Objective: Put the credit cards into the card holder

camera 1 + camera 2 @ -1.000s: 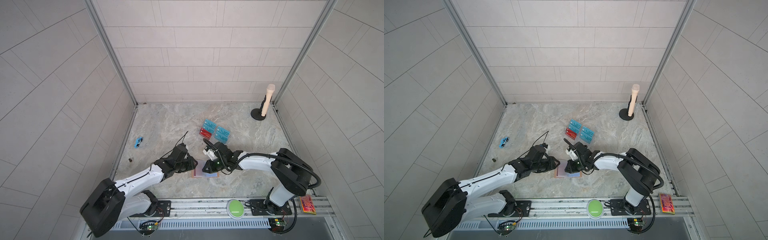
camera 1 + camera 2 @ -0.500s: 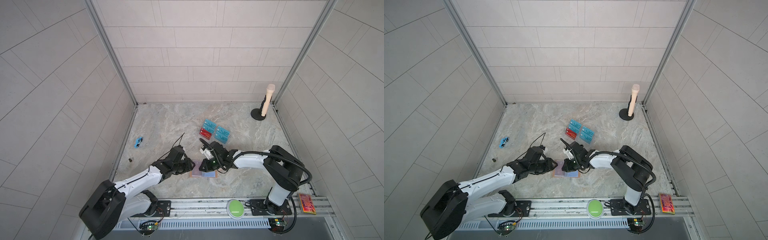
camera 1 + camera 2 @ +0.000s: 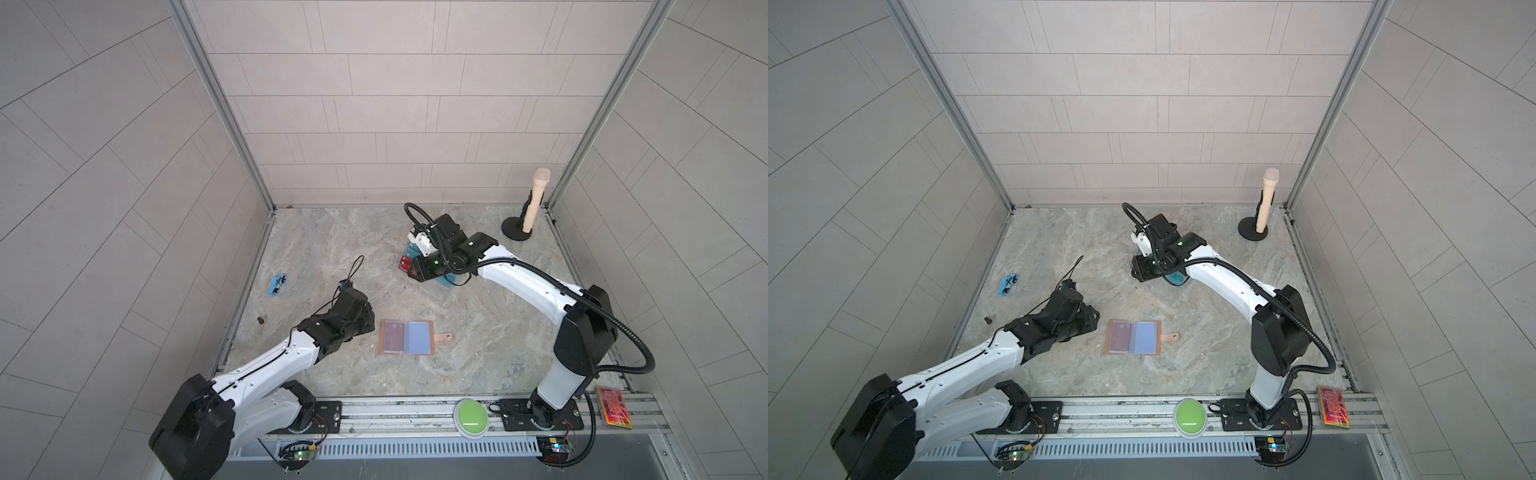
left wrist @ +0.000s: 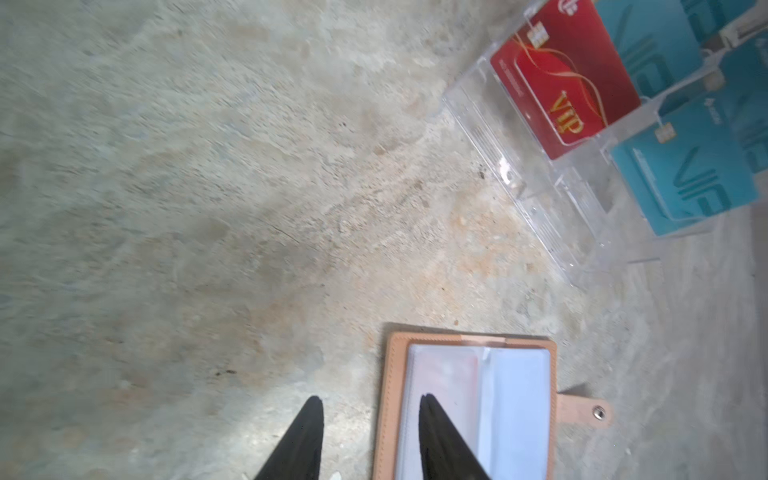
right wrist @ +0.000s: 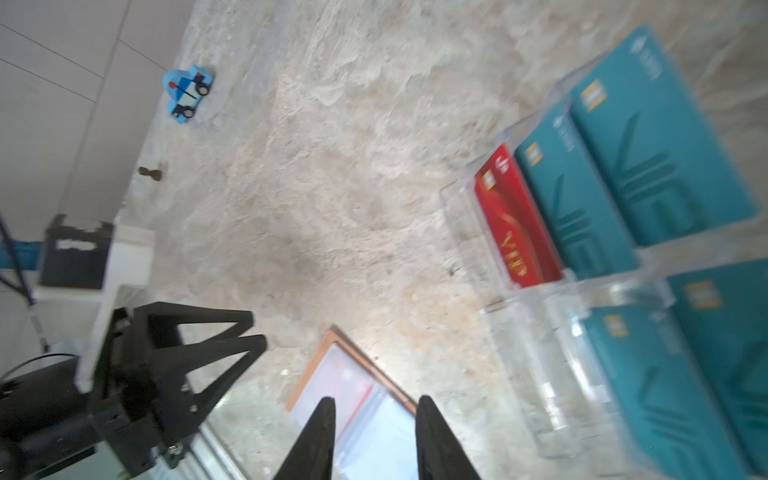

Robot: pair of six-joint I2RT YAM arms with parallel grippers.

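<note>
The tan-pink card holder (image 3: pixel 428 328) (image 3: pixel 1154 323) lies open and flat on the stone floor. A reddish card shows through its left pocket (image 4: pixel 444 374). My left gripper (image 3: pixel 371 322) (image 4: pixel 370 405) is open and empty just left of the holder; in the left wrist view one finger overlaps the holder's edge. My right gripper (image 3: pixel 415 272) (image 5: pixel 374 405) hangs open and empty over the clear stand at the back. In that stand sit a red VIP credit card (image 4: pixel 565 79) (image 5: pixel 515 224) and several teal ones (image 4: pixel 685 174) (image 5: pixel 648 141).
The clear acrylic tiered stand (image 4: pixel 540 208) is behind the holder. A blue toy car (image 3: pixel 277 285) and a small brown bit (image 3: pixel 261 320) lie by the left wall. A beige microphone on a black base (image 3: pixel 517 230) stands back right. A green button (image 3: pixel 471 417) and an orange-pink slab (image 3: pixel 614 406) sit on the front rail.
My right gripper has left the card holder, moved back over the acrylic stand and opened its jaws. My left gripper has drawn back to the left, off the holder.
</note>
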